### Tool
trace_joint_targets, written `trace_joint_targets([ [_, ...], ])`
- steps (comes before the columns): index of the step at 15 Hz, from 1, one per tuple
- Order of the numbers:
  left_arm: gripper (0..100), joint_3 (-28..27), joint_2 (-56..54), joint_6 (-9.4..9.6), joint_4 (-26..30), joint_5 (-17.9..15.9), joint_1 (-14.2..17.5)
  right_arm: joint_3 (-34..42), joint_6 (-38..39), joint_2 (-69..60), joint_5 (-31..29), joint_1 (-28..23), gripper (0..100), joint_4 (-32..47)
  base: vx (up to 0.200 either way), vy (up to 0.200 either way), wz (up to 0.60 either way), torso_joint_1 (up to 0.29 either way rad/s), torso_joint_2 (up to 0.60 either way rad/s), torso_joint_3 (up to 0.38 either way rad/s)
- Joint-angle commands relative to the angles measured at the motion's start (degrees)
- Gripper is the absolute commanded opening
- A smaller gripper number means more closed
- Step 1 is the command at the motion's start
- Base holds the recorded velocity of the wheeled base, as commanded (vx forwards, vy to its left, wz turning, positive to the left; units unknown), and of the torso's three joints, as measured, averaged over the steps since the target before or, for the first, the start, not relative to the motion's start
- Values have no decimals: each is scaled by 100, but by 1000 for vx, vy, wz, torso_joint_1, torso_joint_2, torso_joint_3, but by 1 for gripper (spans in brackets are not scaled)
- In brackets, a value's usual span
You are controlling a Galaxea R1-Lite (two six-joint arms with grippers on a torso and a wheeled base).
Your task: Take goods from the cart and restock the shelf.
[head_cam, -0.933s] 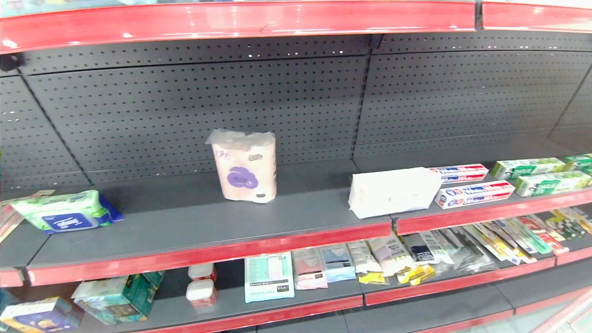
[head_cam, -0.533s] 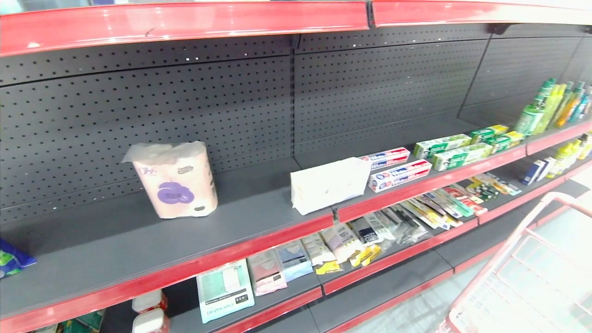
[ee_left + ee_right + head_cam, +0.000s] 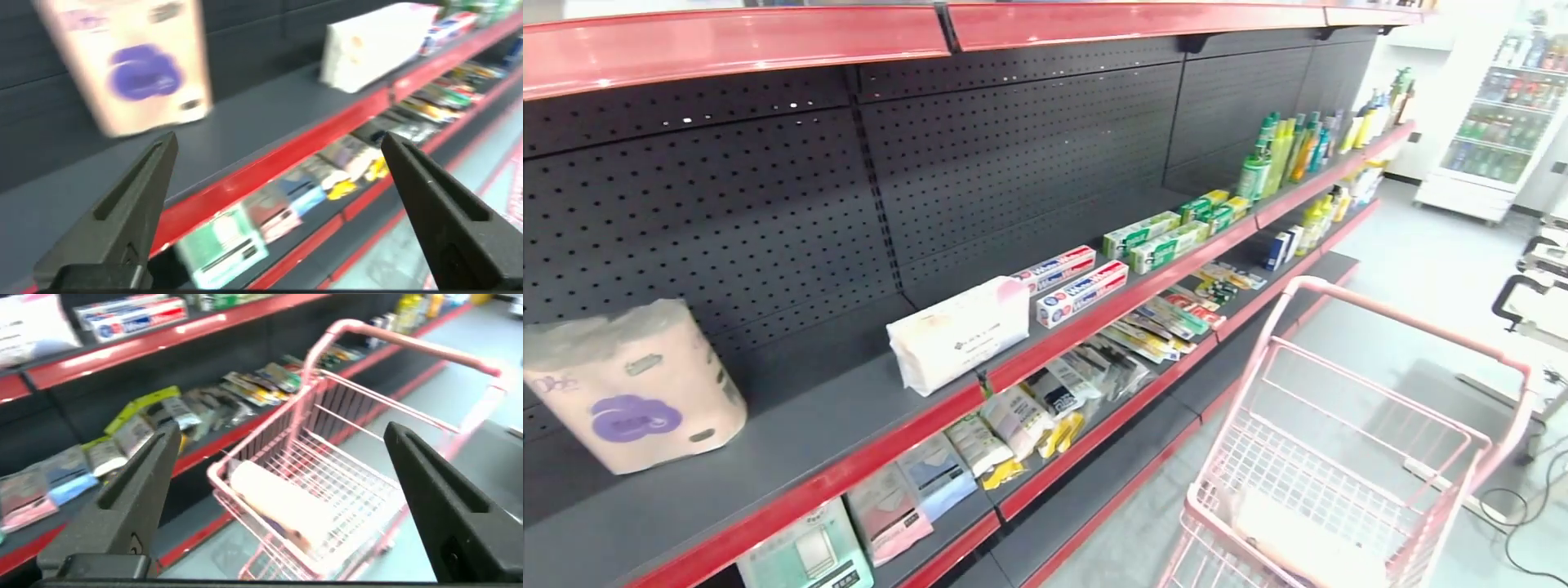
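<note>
A pink wire cart (image 3: 1401, 322) stands on the floor to the right of the shelf, with a pale wrapped pack (image 3: 1311, 547) lying in its basket. In the right wrist view my right gripper (image 3: 282, 510) is open and points level toward the cart (image 3: 315, 380) ahead, nothing between its fingers. My left gripper (image 3: 278, 216) is open in front of the grey shelf board (image 3: 245, 122), empty. On that board (image 3: 792, 441) stand a pink toilet-roll pack (image 3: 629, 384) (image 3: 131, 65) and a white tissue pack (image 3: 960, 331) (image 3: 372, 45).
Toothpaste boxes (image 3: 1082, 282) and green boxes (image 3: 1168, 233) lie further right on the same board, then tall bottles (image 3: 1282, 151). The lower shelf holds several flat packets (image 3: 1021, 416). Bare board lies between the toilet rolls and the tissue pack. A glass-door fridge (image 3: 1494, 122) stands far right.
The head camera has swung to the right: the shelf contents slid left in the picture and the pink cart came fully into view. The goods themselves have not moved.
</note>
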Motion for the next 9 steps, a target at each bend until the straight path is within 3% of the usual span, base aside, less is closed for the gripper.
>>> trace_joint_targets([
  [1, 100, 0, 8, -2, -1, 2, 2, 5, -1, 2, 0, 0, 100, -1, 0, 0, -600, 7, 2, 7],
  [5, 100, 0, 8, -2, -1, 2, 2, 5, -1, 2, 0, 0, 100, -1, 0, 0, -600, 2, 1, 1],
  [9, 100, 0, 8, -2, -1, 2, 2, -4, -1, 2, 0, 0, 100, -1, 0, 0, 0, 0, 0, 0],
])
